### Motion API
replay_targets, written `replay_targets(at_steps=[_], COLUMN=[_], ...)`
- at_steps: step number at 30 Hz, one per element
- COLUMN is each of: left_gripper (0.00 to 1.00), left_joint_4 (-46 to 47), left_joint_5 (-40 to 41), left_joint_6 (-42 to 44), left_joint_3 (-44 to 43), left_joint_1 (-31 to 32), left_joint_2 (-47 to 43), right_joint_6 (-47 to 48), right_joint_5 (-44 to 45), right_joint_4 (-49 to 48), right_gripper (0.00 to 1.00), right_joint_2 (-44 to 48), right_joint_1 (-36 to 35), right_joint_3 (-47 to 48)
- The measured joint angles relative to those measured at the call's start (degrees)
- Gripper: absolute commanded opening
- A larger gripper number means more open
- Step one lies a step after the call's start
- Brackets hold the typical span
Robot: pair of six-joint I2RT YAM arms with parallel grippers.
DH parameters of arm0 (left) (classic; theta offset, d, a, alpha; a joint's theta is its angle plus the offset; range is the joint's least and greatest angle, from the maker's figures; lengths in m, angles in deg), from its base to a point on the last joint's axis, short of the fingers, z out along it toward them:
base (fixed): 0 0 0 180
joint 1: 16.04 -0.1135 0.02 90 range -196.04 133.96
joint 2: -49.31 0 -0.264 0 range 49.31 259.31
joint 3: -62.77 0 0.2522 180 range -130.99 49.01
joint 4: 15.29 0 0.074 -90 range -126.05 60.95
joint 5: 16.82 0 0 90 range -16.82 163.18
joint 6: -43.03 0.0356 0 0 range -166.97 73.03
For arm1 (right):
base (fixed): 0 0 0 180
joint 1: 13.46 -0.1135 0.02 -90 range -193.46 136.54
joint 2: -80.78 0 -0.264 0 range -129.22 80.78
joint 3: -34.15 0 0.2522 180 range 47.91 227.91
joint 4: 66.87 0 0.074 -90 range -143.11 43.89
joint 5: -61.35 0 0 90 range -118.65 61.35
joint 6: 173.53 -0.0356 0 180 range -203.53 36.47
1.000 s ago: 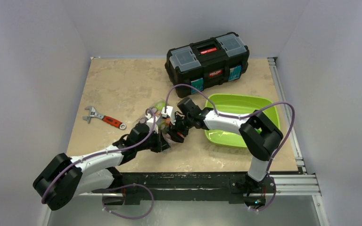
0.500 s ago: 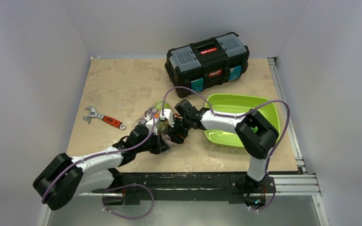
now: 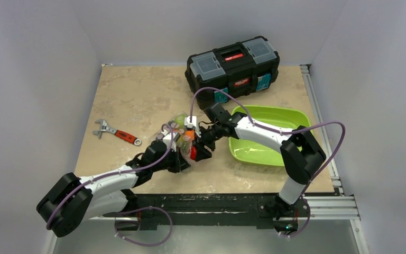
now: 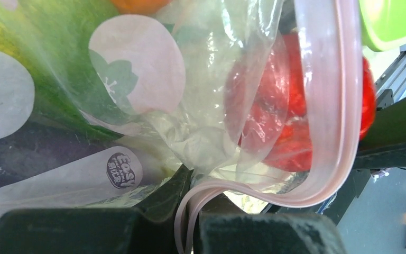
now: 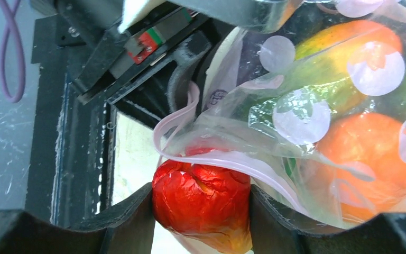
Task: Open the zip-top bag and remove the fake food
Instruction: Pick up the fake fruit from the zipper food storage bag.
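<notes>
The clear zip-top bag [image 3: 173,128] lies mid-table with its mouth toward the near edge. My left gripper [image 4: 190,222] is shut on the pinkish zip strip [image 4: 328,106], which folds between its pads. My right gripper [image 5: 201,211] is shut on a red pepper [image 5: 203,198] at the bag's open mouth, just outside the strip. From above, the red pepper [image 3: 193,153] shows between the two grippers. Other fake food is still inside the bag: an orange [image 5: 370,153] and an orange-green mango [image 5: 338,58].
A green tub [image 3: 291,119] sits to the right of the bag, under the right forearm. A black toolbox [image 3: 232,63] stands at the back. A red-handled wrench [image 3: 117,133] lies to the left.
My right gripper reached into the bag's mouth, then drew back with the red pepper between its fingers. Its elbow swung right. The left arm kept its hold and did not move.
</notes>
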Motion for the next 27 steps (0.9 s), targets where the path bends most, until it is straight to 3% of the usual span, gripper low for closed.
replay_targets(at_steps=[27], left_gripper=[0.00], left_joint_4=[-4.8], left_joint_5=[2.8], left_joint_6=[0.2], left_joint_3=[0.0], left_joint_1=[0.0], left_joint_2=[-4.2], right_joint_6=[24.4], right_joint_5=[-18.0], right_joint_4=[23.5], right_gripper=[0.06], right_joint_2=[4.7], right_joint_1=[4.1], right_joint_3=[4.1])
